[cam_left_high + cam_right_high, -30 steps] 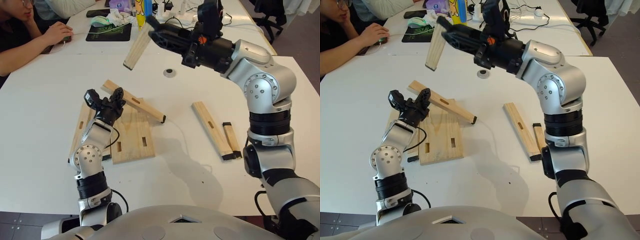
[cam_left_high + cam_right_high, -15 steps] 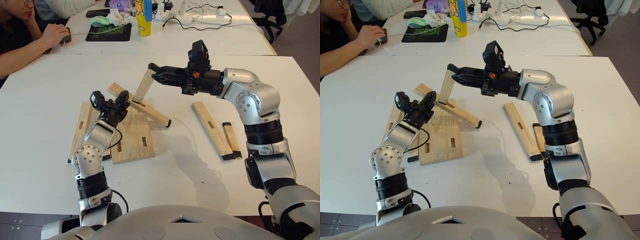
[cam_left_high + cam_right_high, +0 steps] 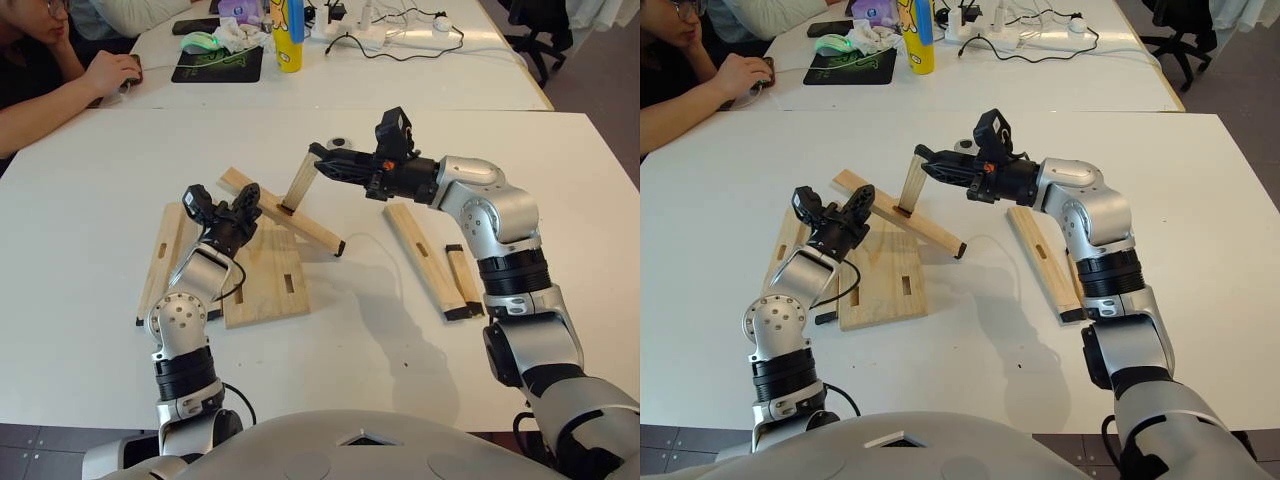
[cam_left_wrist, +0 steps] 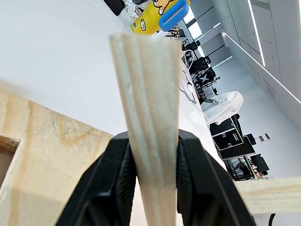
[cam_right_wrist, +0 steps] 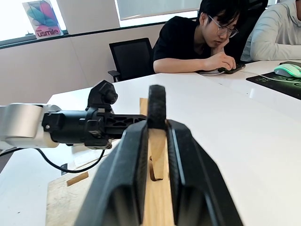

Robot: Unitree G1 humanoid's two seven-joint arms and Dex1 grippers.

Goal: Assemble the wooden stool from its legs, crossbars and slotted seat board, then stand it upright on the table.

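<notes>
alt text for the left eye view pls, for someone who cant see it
The right gripper holds a short wooden piece, its lower end at a slot in a long slotted bar that the left gripper holds tilted above the seat board. Other wooden pieces lie on the white table.

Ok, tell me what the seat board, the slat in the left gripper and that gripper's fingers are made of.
Seat board: pale bare wood, matte, with visible grain and cut slots. Slat: the same light wood, probably solid, since its stripes look like natural grain. Left gripper fingers: black with ribbed inner faces, likely plastic or rubber; the look leaves that open.
</notes>
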